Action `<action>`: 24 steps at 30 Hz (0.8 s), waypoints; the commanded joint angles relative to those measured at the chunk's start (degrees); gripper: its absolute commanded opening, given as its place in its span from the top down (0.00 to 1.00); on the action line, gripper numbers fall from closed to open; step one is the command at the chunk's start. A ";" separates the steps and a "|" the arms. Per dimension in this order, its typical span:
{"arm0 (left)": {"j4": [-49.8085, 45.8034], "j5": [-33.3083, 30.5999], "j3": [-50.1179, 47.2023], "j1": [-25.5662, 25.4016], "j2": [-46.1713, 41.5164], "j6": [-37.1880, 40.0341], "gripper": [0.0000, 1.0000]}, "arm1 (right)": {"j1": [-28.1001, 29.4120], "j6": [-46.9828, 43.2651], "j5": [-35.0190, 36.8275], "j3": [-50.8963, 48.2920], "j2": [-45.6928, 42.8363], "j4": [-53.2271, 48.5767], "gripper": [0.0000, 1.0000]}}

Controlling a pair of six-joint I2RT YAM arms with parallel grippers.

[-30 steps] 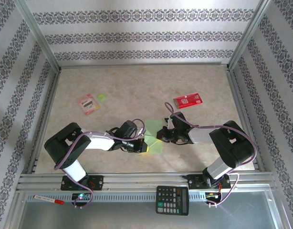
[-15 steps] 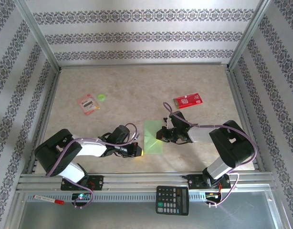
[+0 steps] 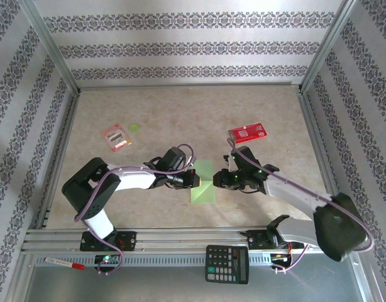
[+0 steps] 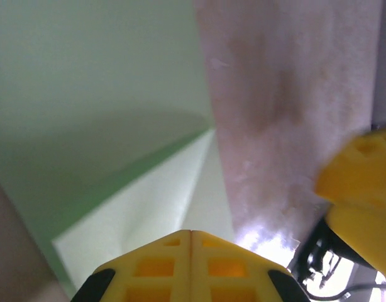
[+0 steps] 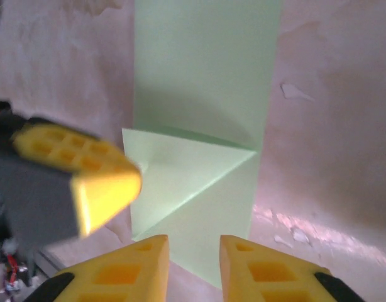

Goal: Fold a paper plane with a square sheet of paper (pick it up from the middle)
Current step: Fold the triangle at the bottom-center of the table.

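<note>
Here's the table [image 3: 180, 113], broad and pale, and at its near middle the sheet of paper [image 3: 203, 184] lies flat between the two arms. It's now a narrow strip with a triangular flap [image 5: 180, 176] turned over at one end. The left gripper [image 3: 194, 178] sits at the sheet's left edge, jaws pressed together and pinching nothing we can see. The right gripper [image 3: 220, 180] waits at the opposite edge, jaws a little apart and empty. We judge this paper feather-light and limp, quick to skid or crumple. We'd take it gently by a free edge near mid-length and press creases with a closed fingertip.
</note>
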 commanded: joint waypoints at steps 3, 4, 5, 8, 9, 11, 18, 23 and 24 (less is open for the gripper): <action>-4.77 -0.60 1.87 2.32 2.93 5.14 1.00 | 7.28 12.02 10.19 -4.96 -3.86 -2.18 0.66; -4.94 -0.60 1.98 2.32 3.45 5.59 1.00 | 8.27 13.45 11.15 -5.34 -3.68 -1.33 0.66; -4.57 -0.52 1.98 2.32 4.09 5.58 1.00 | 9.42 14.62 12.04 -5.78 -3.37 0.07 0.65; -3.27 0.05 1.22 2.32 5.43 5.38 1.00 | 12.42 17.03 14.69 -5.64 -1.33 1.62 0.64; -2.79 0.14 0.90 2.41 5.65 5.34 1.00 | 13.29 17.70 15.22 -5.53 -0.54 2.23 0.64; -2.45 0.10 0.59 2.41 5.79 5.31 1.00 | 14.10 18.28 15.20 -5.48 1.01 3.97 0.64; -2.44 0.22 -0.21 2.41 5.49 5.72 1.00 | 15.12 19.03 14.94 -5.52 4.35 6.74 0.65; -2.11 0.36 -0.44 2.40 5.84 5.39 1.00 | 15.73 19.59 13.93 -5.98 5.02 9.34 0.67; -2.13 0.44 -0.44 2.41 5.80 5.35 1.00 | 15.78 19.72 13.72 -6.15 5.08 9.89 0.67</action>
